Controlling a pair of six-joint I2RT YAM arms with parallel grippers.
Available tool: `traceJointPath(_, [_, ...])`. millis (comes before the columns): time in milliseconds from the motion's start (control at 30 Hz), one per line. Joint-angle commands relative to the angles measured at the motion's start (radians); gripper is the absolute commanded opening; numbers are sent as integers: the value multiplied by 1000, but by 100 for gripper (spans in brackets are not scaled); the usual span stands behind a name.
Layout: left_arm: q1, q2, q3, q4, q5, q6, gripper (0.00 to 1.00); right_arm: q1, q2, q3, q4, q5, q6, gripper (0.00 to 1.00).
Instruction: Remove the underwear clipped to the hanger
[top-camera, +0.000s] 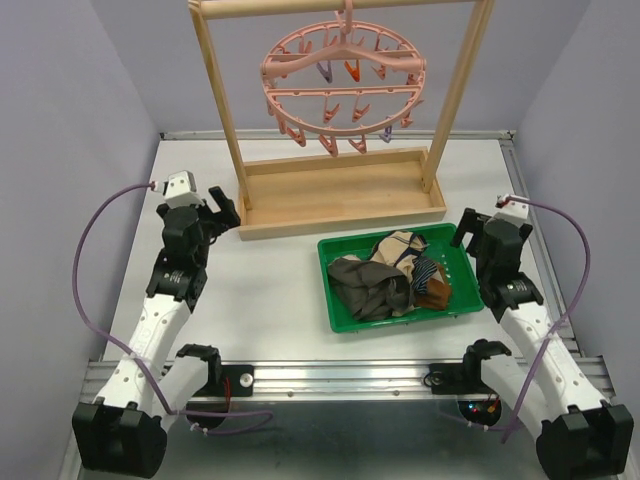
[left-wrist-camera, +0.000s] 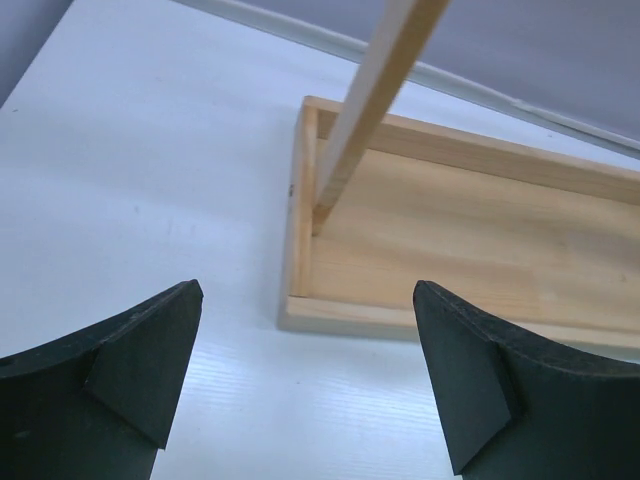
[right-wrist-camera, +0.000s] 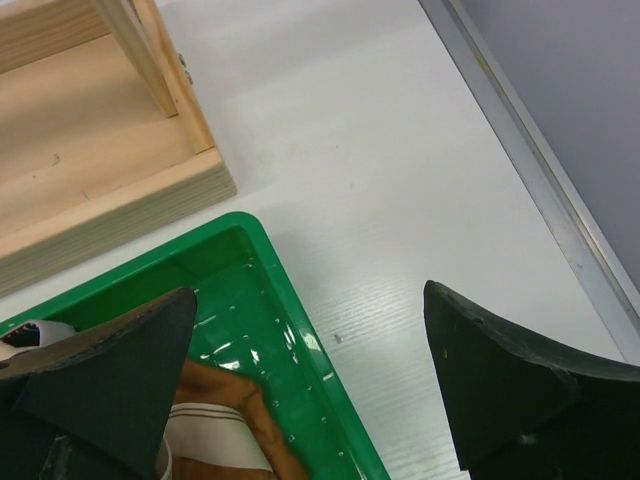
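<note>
Heap of underwear (top-camera: 378, 285) in green tray (top-camera: 329, 282), right half of surface (top-camera: 270, 300), toward near edge. Hanger (top-camera: 345, 88) hooked on wooden frame (top-camera: 340, 200) near far edge. Left end effector (top-camera: 222, 212) spread wide, empty, beside frame base. Right end effector (top-camera: 470, 236) spread wide, empty, at tray's far right corner.

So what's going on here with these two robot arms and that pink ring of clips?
The arms' job is taking underwear off the pink clip hanger, and that looks done: no clip on it holds anything, and the underwear lies piled in the green tray in front of the wooden frame. The left arm and right arm sit to either side, jaws open and empty.
</note>
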Motion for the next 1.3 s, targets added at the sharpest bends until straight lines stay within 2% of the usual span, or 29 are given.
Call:
traceJointPath(0, [112, 0, -41, 48, -8, 47, 99, -42, 115, 134, 13, -33, -13, 100])
traceJointPath(100, [169, -15, -69, 51, -15, 89, 99, -106, 202, 202, 7, -141, -28, 100])
traceJointPath(233, [189, -62, -113, 54, -72, 148, 99, -202, 346, 322, -88, -266, -65, 100])
traceJointPath(367, [214, -108, -153, 54, -94, 163, 99, -334, 403, 390, -123, -369, -36, 100])
traceJointPath(567, [215, -130, -156, 80, -91, 149, 99, -338, 440, 424, -128, -227, 13, 100])
traceJointPath(600, [217, -130, -156, 83, -87, 148, 99, -338, 458, 428, -126, -152, 16, 100])
traceJointPath(733, [215, -136, -161, 88, -81, 154, 99, -338, 466, 427, -132, -35, 23, 100])
traceJointPath(967, [215, -148, -164, 85, -71, 157, 99, -338, 422, 384, -131, -50, 67, 100])
traceJointPath(1267, [215, -144, -167, 93, -63, 165, 99, -338, 448, 376, -126, -53, 64, 100])
